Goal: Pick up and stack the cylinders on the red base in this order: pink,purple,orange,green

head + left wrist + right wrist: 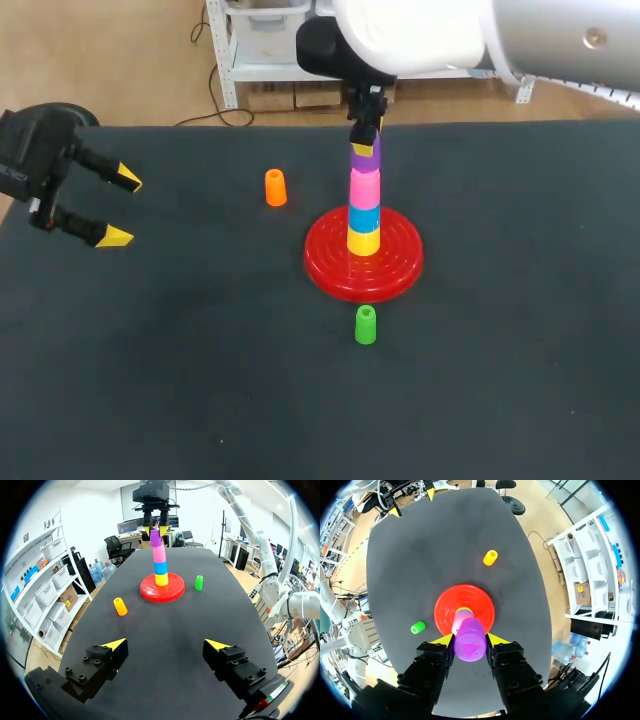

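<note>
**Visitor:** On the red base (pixel 330 262), how many are stacked?

**Onlooker:** Four in one upright column: yellow cylinder (pixel 363 241), blue cylinder (pixel 364 217), pink cylinder (pixel 364 187), and purple cylinder (pixel 365 158) on top. One orange cylinder (pixel 275 187) and one green cylinder (pixel 366 325) stand loose on the desk (pixel 180 380) (well apart).

**Visitor:** And the arms?

**Onlooker:** The right gripper (pixel 470 641) hangs over the column, clamped on the purple cylinder. The left gripper (pixel 122 208) is at the desk's left edge, fingers spread wide, holding nothing.
</note>
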`<action>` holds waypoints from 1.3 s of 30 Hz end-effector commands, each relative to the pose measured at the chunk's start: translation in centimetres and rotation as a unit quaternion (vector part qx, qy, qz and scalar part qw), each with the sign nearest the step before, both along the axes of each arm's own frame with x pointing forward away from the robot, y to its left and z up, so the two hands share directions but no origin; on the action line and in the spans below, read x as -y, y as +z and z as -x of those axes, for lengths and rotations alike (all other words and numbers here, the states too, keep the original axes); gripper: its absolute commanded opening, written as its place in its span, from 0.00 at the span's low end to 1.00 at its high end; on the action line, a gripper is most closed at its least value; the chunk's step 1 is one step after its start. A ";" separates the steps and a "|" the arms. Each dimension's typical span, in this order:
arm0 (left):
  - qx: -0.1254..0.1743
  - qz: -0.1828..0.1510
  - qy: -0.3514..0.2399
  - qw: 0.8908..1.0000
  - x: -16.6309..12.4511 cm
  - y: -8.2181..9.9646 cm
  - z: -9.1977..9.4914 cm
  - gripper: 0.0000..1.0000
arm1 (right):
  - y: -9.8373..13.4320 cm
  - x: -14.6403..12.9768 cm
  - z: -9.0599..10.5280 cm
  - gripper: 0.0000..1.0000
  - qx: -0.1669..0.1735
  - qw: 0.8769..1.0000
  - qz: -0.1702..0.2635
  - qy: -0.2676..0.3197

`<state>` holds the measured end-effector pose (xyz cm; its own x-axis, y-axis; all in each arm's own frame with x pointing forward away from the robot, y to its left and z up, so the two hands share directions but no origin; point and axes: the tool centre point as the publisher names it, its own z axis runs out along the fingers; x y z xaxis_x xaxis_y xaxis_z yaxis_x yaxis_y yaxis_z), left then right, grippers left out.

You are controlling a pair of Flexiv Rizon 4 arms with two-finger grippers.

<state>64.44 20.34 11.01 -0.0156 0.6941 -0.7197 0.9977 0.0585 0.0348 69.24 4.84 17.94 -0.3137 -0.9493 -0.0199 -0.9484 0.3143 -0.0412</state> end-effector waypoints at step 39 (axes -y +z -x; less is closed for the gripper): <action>0.002 0.001 0.001 1.000 -0.1 -0.1 0.1 1.00 | -2.5 0.4 0.5 0.00 -0.022 1.000 -0.009 -0.008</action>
<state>64.44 20.34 11.01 -0.0156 0.6941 -0.7197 0.9977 0.0585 0.0348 68.59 4.81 16.49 -0.3290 -0.9441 -0.0185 -0.9443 0.3290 0.0021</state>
